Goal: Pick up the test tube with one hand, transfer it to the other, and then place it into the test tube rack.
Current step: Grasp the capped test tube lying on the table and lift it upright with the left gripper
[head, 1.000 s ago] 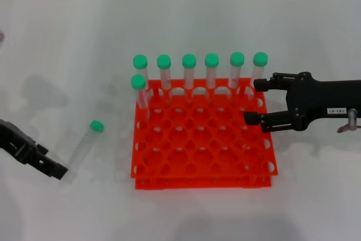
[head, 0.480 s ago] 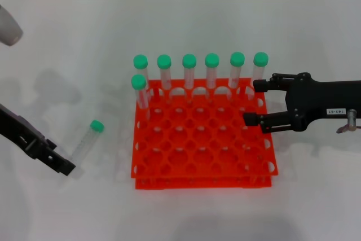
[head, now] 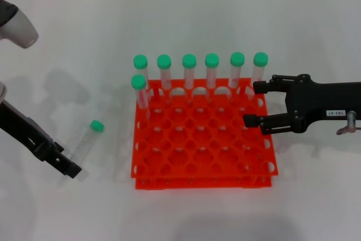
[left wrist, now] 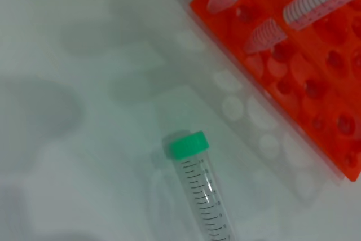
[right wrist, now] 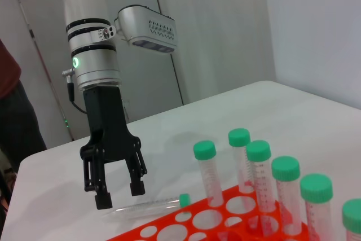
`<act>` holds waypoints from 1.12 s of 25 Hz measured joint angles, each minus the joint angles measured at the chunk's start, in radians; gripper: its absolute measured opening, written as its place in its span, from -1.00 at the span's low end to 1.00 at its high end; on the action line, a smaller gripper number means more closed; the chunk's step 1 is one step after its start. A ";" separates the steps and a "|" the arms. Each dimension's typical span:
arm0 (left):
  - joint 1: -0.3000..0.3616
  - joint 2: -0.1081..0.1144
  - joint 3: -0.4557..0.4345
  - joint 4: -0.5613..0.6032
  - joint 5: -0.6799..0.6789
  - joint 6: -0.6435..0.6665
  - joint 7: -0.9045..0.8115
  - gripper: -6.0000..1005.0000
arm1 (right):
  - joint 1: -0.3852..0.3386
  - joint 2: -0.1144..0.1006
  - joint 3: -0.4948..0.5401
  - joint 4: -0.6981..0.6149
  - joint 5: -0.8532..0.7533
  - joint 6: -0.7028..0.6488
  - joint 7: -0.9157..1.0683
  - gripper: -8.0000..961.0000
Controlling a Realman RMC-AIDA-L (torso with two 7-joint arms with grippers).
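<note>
Pickup is pending: the left tool [right wrist: 117, 190], open and empty, must be lowered around the tube [head: 86, 139] lying on the worktop [head: 67, 55], while the right tool [head: 252, 103] is held open and empty over the rack [head: 203, 145].

The test tube [left wrist: 198, 188] lies on the table [left wrist: 84, 83] near the test tube rack [left wrist: 304, 83].

Overhead head view; close wrist views.

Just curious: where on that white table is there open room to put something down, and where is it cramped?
Bare table lies behind the test tube rack and in front of it. Crowded: the loose test tube by the left claw, and the right claw at the rack's right edge.
</note>
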 joint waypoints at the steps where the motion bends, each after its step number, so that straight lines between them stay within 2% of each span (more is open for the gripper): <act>1: 0.000 0.000 0.000 0.000 0.001 -0.001 -0.002 0.74 | 0.000 0.000 0.000 0.001 0.000 0.000 0.000 0.79; 4: 0.000 0.000 0.001 -0.002 0.006 -0.003 -0.010 0.74 | 0.000 0.000 0.000 0.003 0.001 0.001 -0.001 0.79; 9: 0.000 -0.003 0.010 -0.005 0.010 -0.010 -0.012 0.38 | 0.000 0.000 0.000 0.010 0.002 0.001 -0.002 0.79; 15: -0.001 -0.005 0.011 -0.008 0.011 -0.017 -0.009 0.23 | 0.000 0.000 0.000 0.014 0.003 0.001 -0.003 0.79; 28: -0.002 -0.010 0.023 -0.034 0.012 -0.036 -0.013 0.22 | -0.002 0.000 0.000 0.024 0.011 0.000 -0.016 0.79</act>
